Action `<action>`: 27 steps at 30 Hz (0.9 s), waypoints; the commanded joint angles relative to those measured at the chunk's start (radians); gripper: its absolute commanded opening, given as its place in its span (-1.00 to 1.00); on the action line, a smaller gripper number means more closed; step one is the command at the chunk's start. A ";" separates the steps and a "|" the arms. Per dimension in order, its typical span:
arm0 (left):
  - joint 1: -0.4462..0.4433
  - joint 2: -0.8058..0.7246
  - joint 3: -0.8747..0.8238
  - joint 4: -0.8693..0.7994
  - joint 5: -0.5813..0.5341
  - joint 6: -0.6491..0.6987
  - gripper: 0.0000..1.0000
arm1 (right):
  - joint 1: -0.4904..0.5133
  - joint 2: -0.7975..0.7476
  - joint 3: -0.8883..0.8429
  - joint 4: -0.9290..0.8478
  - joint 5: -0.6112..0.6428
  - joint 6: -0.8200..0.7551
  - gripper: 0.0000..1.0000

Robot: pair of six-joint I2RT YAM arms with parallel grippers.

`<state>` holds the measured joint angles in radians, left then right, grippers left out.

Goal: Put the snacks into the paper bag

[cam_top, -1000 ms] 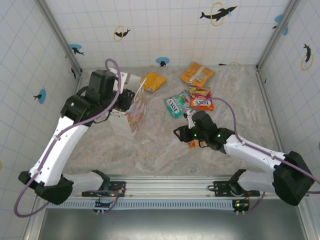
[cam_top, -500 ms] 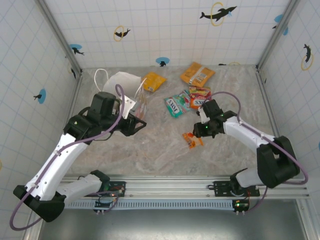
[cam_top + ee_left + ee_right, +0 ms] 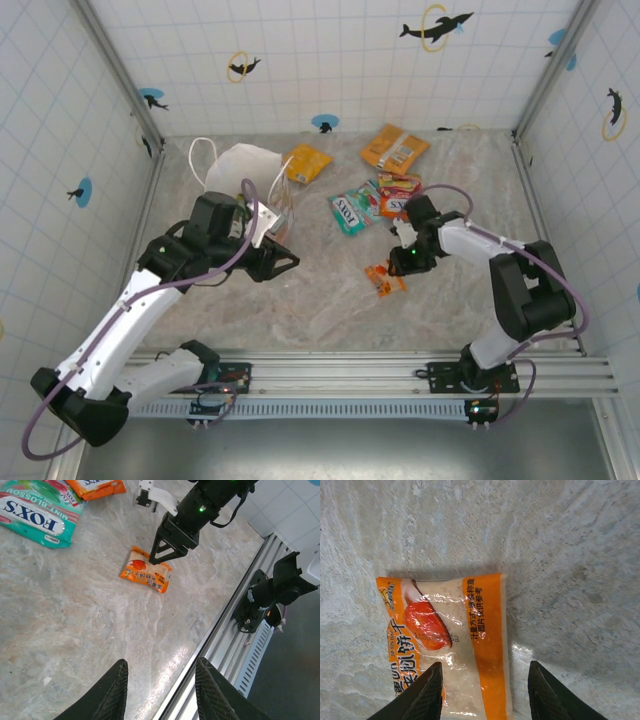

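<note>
Packet (image 3: 445, 650): flat glossy orange foil, lower frame | we see right gripper (image 3: 485, 677) wide above it | left gripper (image 3: 160, 680) wide, empty

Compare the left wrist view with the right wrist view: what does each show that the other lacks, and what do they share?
Left wrist view, not the right: the teal FOXS packet, a red-orange packet's edge, the metal rail, the left gripper open and empty, and the right gripper from outside, poised over the small orange packet. Right wrist view, not the left: that packet's printed lettering up close. Shared: the small orange packet lying flat on the marbled table, and the open right gripper.
</note>
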<state>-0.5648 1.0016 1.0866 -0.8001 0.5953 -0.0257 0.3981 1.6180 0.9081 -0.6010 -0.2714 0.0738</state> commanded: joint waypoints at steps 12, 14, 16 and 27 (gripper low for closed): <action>-0.003 0.014 0.000 0.039 0.040 0.019 -0.24 | 0.009 0.066 -0.010 0.064 -0.033 0.001 -0.61; -0.003 0.017 0.000 0.039 0.033 0.020 -0.24 | 0.010 0.045 -0.022 0.069 -0.034 0.010 -0.72; -0.003 0.021 0.000 0.041 0.023 0.017 -0.25 | 0.016 0.010 -0.034 0.075 -0.031 0.021 -0.78; -0.003 -0.004 -0.029 0.122 -0.052 -0.029 -0.23 | 0.045 -0.307 -0.209 0.336 -0.104 0.199 -0.98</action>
<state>-0.5648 1.0126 1.0721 -0.7303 0.5682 -0.0319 0.4313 1.3827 0.7525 -0.4019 -0.3305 0.1890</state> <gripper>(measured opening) 0.384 0.078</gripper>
